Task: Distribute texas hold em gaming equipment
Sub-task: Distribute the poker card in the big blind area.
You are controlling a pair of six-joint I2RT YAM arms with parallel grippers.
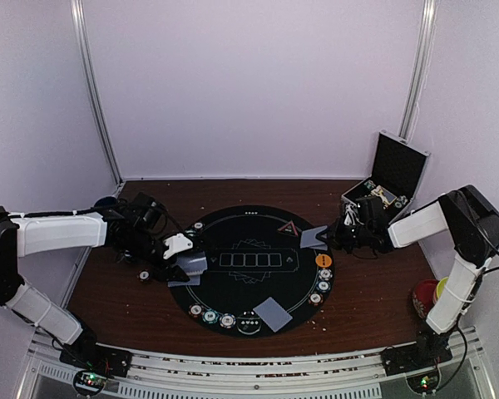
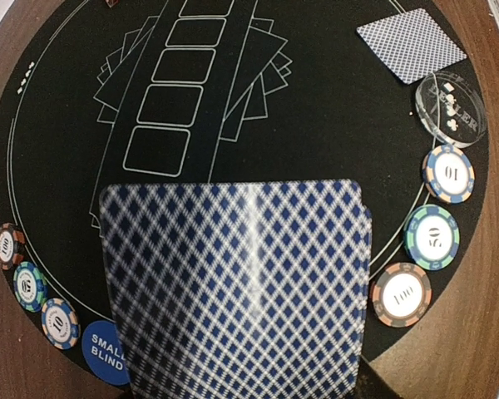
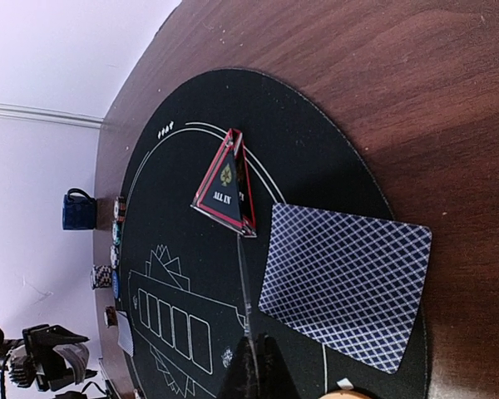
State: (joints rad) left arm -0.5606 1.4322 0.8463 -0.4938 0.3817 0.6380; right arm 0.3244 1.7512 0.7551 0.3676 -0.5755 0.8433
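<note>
Left end effector (image 1: 183,264) clamped on cards (image 2: 233,291), mat (image 2: 333,125) beneath it. Right end effector (image 3: 254,374) closed on a card; loose card (image 3: 345,283) flat just ahead. Likely light, slick and bendy: pinch one short edge.

The cards (image 2: 233,291) sat in the jaws of the left gripper (image 1: 185,264), above the mat (image 2: 333,125). Ahead of those jaws lay a row of boxes (image 2: 170,91). To their right lay three chips (image 2: 432,237) in an arc, with the dealer disc (image 2: 450,108) and a far card (image 2: 411,45) beyond. To their left lay three further chips (image 2: 29,285) and the blind disc (image 2: 106,353). Just ahead-right of the jaws of the right gripper (image 3: 255,359) lay another card (image 3: 345,283), with the marker (image 3: 226,184) farther ahead.
</note>
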